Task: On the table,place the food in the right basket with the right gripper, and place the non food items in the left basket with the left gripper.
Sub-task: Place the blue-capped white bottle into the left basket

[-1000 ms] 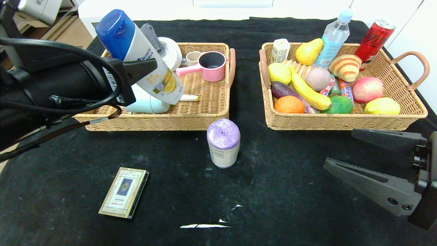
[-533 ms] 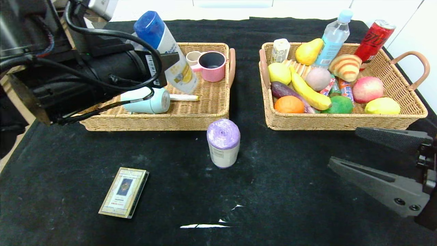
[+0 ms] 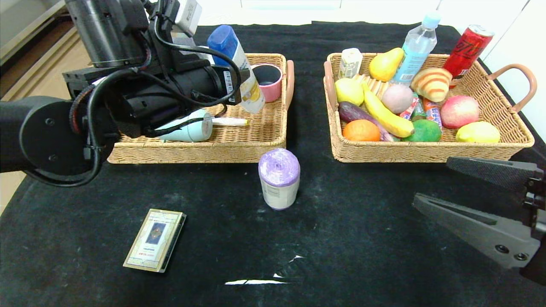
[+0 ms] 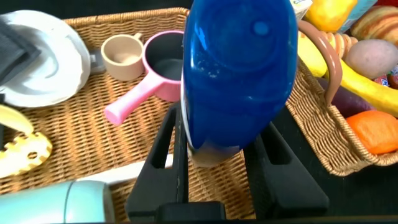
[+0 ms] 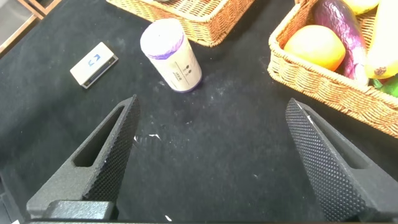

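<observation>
Landmark: left basket (image 3: 239, 143)
Right gripper (image 3: 443, 187): near, well right of the basket, above the desk (image 3: 341, 238), jaws spread wide, nothing between them
Left gripper (image 3: 239, 85): over the basket, clamping the shampoo bottle (image 3: 239, 64), tilted, blue cap up

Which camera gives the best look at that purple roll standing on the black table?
The head view: the purple roll stands whole and upright, in front of the gap between the two baskets. The right wrist view shows it closer, between the open pincer's fingers. The left wrist view misses it.

Lab-style test bench: black-clothed table (image 3: 222, 238), white cabinets (image 3: 490, 17) behind.
</observation>
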